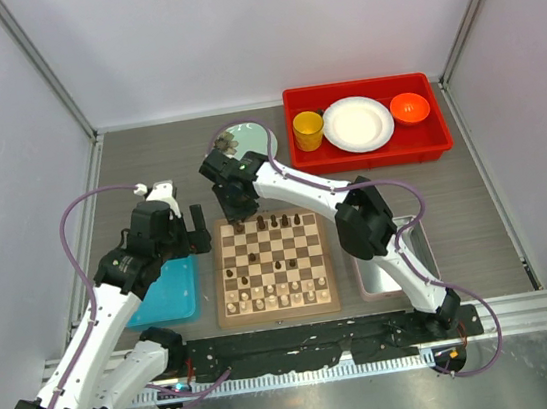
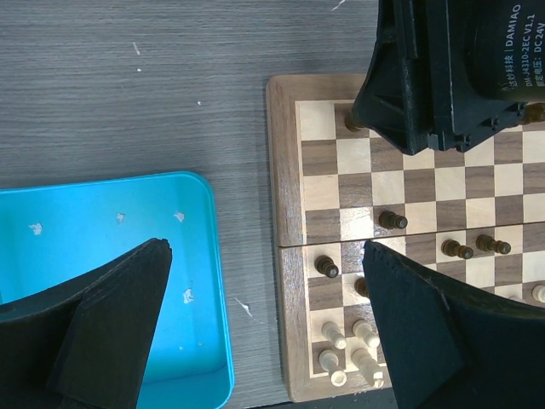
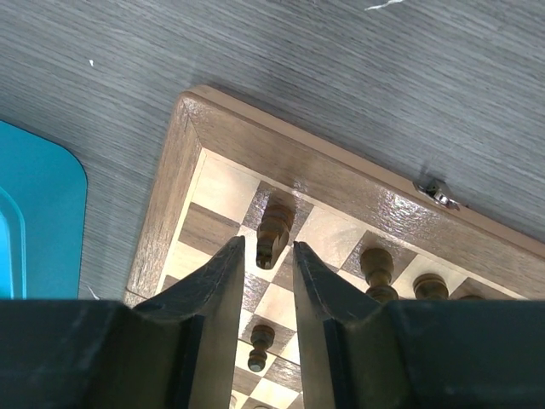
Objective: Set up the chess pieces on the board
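Note:
The board (image 1: 278, 311) lies mid-table. Dark chess pieces (image 1: 274, 222) stand along its far rows and cream chess pieces (image 1: 276, 296) along its near rows. My right gripper (image 1: 238, 216) hangs over the far left corner. In the right wrist view its jaws (image 3: 268, 247) are slightly open around a dark knight (image 3: 274, 228), which stands on a dark square of the back row with a gap on each side. My left gripper (image 2: 266, 247) is wide open and holds nothing. It hovers just left of the board, with no pieces below it.
A blue tray (image 1: 169, 294) sits left of the board. A silver tray (image 1: 395, 271) lies to the right, partly under the right arm. At the back right, a red bin (image 1: 368, 155) holds a yellow cup (image 1: 308, 130), a white plate (image 1: 358, 124) and an orange bowl (image 1: 409, 107).

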Available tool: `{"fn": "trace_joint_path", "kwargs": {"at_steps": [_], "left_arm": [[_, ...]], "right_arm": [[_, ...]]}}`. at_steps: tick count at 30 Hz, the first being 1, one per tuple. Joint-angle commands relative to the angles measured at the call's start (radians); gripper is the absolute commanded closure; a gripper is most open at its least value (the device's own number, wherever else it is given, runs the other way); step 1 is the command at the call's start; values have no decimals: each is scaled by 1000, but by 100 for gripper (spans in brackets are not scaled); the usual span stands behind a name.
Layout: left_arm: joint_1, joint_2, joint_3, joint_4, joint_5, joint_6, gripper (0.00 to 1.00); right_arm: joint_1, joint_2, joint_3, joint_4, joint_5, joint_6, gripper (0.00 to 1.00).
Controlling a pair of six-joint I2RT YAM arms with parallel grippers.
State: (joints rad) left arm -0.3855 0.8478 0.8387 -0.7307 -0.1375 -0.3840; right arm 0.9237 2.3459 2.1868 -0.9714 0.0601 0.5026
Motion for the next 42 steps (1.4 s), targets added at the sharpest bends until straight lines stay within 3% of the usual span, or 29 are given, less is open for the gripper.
{"fn": "trace_joint_path", "kwargs": {"at_steps": [1, 7, 9, 19, 24, 28, 42], "left_arm": [[5, -10, 8, 22, 3, 11, 0], [5, -18, 10, 20, -11, 10, 0], [5, -21, 8, 20, -13, 10, 0], [7, -13, 7, 27, 7, 11, 0], [7, -3, 8, 25, 18, 11, 0], [5, 5, 8, 24, 24, 11, 0], [7, 16, 7, 25, 27, 14, 0]], "right_arm": [[4, -62, 16, 54, 12, 10, 65], [-31, -208, -24, 73, 81, 27, 64], [-52, -291, -131, 91, 154, 45, 64], [-356, -1037, -1014, 117, 251, 218, 64], [-476, -1235, -1231, 69, 193, 231, 62], [-494, -1246, -1344, 118, 135, 221, 62], [-549, -1133, -1440, 261, 121, 200, 58]]}}
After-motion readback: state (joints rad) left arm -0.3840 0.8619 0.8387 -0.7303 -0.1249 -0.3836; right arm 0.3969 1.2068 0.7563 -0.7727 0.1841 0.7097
